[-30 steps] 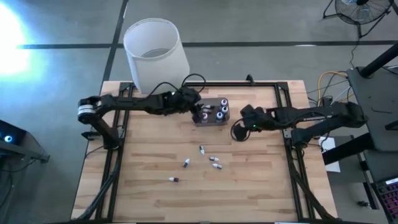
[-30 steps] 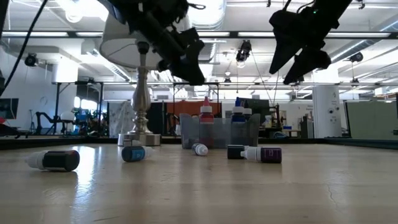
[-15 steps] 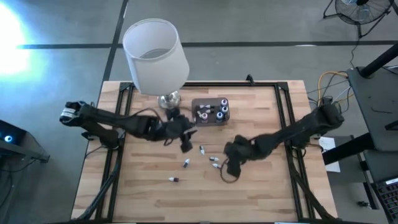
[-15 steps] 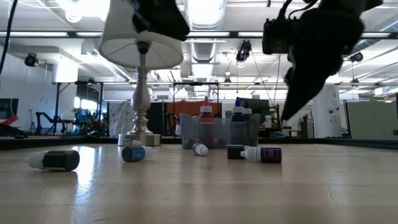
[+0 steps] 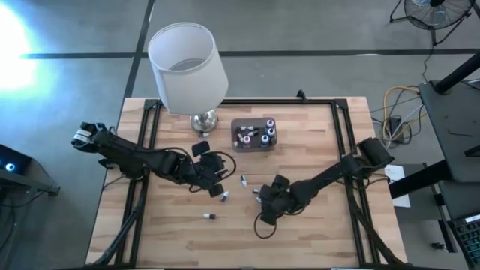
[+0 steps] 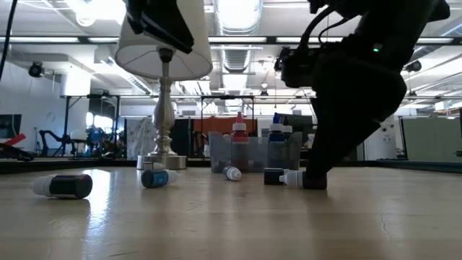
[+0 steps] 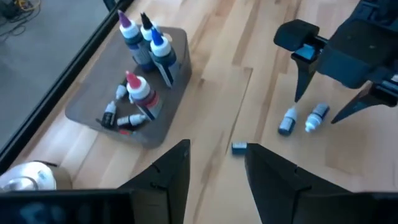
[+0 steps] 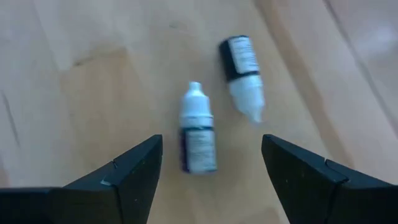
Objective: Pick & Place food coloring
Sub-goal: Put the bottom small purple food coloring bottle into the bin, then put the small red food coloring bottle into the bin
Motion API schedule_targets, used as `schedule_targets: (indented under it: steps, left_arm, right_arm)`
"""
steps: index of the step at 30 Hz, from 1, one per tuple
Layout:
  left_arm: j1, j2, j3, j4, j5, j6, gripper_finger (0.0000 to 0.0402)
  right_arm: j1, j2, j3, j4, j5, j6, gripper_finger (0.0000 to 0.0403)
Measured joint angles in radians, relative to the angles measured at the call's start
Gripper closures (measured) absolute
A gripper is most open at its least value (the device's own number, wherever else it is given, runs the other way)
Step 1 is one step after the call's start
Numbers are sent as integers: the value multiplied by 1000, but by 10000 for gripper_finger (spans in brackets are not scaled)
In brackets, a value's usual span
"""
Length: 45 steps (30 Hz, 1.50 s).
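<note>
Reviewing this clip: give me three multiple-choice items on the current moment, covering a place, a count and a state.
1. Where is the translucent grey plastic box?
A. beside the lamp's base
B. at the table's front edge
C. held in a gripper

2. How many dropper bottles lie below the right gripper in its wrist view?
A. one
B. two
C. five

3. The right gripper is:
A. open, holding nothing
B. shut on a bottle
C. shut on the lamp

Answers:
1. A: the translucent grey plastic box sits by the white-shaded lamp.
2. B: two white-capped dropper bottles lie there.
3. A: the right gripper is spread above them.
</note>
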State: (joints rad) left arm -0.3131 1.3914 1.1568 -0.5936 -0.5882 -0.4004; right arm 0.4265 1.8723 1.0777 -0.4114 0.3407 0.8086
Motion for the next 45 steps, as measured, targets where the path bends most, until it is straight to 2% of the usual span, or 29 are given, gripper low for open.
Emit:
schedule_targets:
  steps: [6,11,15,17,19,23,28,30,33,37,42,45]
  left_arm:
    - [-26,0,0,-71,-1,-60,271]
    - [-33,-1,-8,-189,2,-167,271]
    - [-42,-10,-62,-219,4,-256,271]
    - [-49,-15,-94,-219,26,-295,271]
    - [-58,-15,-127,-219,66,-334,271]
    - [-81,-15,-188,-210,128,-398,271]
    - [-127,-17,-229,-164,155,-436,271]
    - [-147,-18,-230,-147,163,-419,271]
    - [-162,-18,-230,-111,205,-392,271]
    - [-164,-18,-234,-79,271,-386,271]
    - [-168,-18,-288,52,374,-386,271]
    - [-186,-18,-328,133,393,-384,271]
  right_arm:
    - [-16,47,18,3,-39,31,183]
    - [-37,34,17,-9,-65,43,271]
    - [-74,-17,14,-5,-100,-8,349]
    - [-99,-73,24,-4,-100,-58,361]
    - [-135,-136,39,3,-81,-114,361]
    - [-240,-253,67,-16,26,-206,351]
    - [-479,-337,78,-24,44,-314,331]
    - [-589,-332,78,-27,-25,-353,332]
    - [-735,-294,85,-19,-232,-369,330]
    - [-830,-224,107,-24,-433,-371,296]
    - [-839,-214,148,-30,-453,-409,227]
    - [-835,-243,171,-44,-446,-429,188]
